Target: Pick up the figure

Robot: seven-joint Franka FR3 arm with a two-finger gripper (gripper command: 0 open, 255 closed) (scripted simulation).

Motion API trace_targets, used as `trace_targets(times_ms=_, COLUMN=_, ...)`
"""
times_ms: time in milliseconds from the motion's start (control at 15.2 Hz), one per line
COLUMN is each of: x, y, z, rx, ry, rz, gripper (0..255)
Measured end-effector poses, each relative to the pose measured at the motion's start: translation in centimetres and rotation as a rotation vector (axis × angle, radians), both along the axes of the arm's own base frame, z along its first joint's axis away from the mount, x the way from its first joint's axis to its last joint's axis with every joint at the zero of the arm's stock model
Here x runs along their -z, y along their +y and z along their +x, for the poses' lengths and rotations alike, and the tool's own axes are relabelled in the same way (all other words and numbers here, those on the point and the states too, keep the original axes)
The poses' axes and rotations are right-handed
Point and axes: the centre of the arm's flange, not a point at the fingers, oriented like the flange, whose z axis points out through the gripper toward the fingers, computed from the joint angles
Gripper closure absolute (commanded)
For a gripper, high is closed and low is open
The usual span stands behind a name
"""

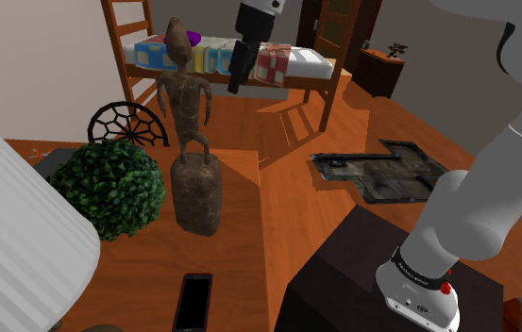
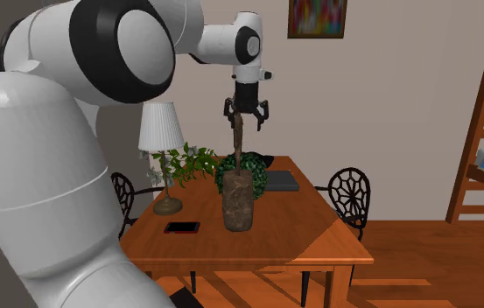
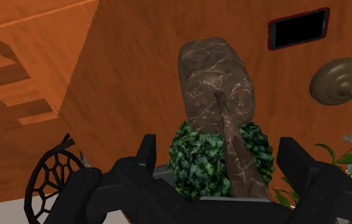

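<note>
Nearest on the wooden counter (image 1: 136, 273) lies a black phone (image 1: 193, 300), then a round leafy plant (image 1: 112, 187). Just beside it the brown figure (image 1: 185, 104) stands upright on its rocky base. Beside its head hangs the tool (image 2: 247, 118), released, fingers spread to either side without touching. Beyond stands a bed (image 1: 301, 64).

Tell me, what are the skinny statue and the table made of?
The figure looks like rough stone or old carved wood. It is mottled brown and matte, with pale veins across its blocky base, and the look alone doesn't settle which. The table looks like wood: it is a warm orange-brown all over, with a smooth, even top.
</note>
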Motion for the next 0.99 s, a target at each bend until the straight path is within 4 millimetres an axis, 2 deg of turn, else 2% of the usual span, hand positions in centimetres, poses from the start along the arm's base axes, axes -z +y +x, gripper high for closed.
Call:
trace_targets(times_ms=198, x=-1.4, y=3.1, z=1.4, rx=-0.074, ry=-0.024, rz=0.015, gripper=0)
trace_targets(times_ms=396, x=-3.1, y=5.3, z=2.6, rx=-0.144, ry=-0.048, rz=0.029, gripper=0)
trace_targets(times_ms=594, x=-2.6, y=6.2, z=2.7, rx=-0.162, ry=-0.053, rz=0.033, gripper=0)
trace_targets(times_ms=924, x=-0.3, y=6.3, z=2.7, rx=-0.165, ry=-0.054, rz=0.034, gripper=0)
trace_targets(times_ms=990, x=0.0, y=6.3, z=2.7, rx=-0.165, ry=-0.054, rz=0.034, gripper=255)
